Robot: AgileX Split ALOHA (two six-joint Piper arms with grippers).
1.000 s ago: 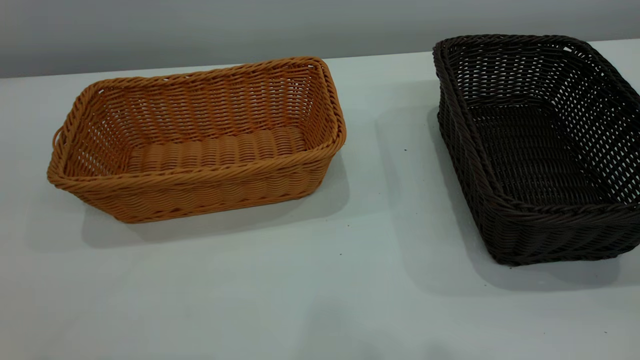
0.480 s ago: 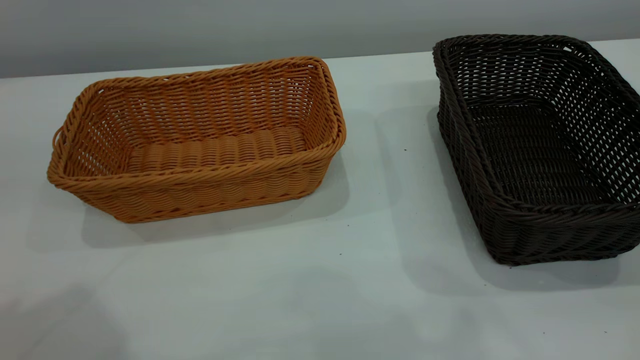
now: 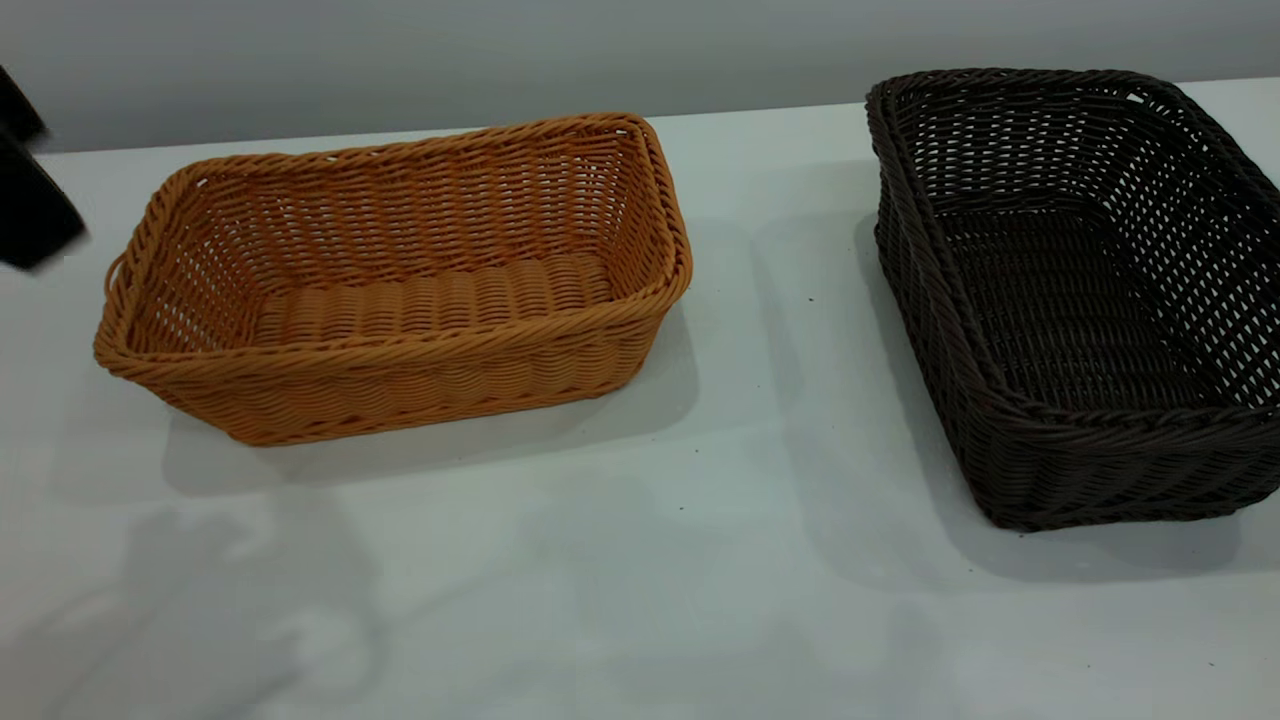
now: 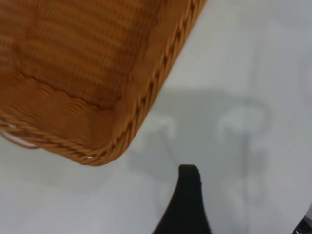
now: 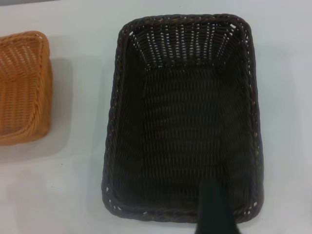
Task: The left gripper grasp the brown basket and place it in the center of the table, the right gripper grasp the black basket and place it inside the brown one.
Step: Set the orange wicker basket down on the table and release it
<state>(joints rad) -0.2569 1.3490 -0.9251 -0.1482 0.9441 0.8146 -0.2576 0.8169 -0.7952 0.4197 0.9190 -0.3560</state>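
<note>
The brown basket stands empty on the left half of the white table. The black basket stands empty at the right, apart from it. A black part of my left arm shows at the far left edge, beside the brown basket's end. In the left wrist view my left gripper hangs open over bare table, just off a corner of the brown basket, holding nothing. In the right wrist view my right gripper hovers above one short end of the black basket.
A grey wall runs behind the table's far edge. A strip of bare table separates the two baskets. Arm shadows lie on the front left of the table. The brown basket's end also shows in the right wrist view.
A black part of my left arm has come into the exterior view at the left edge. Its shadow has spread over the table's front left. Neither basket has moved.
</note>
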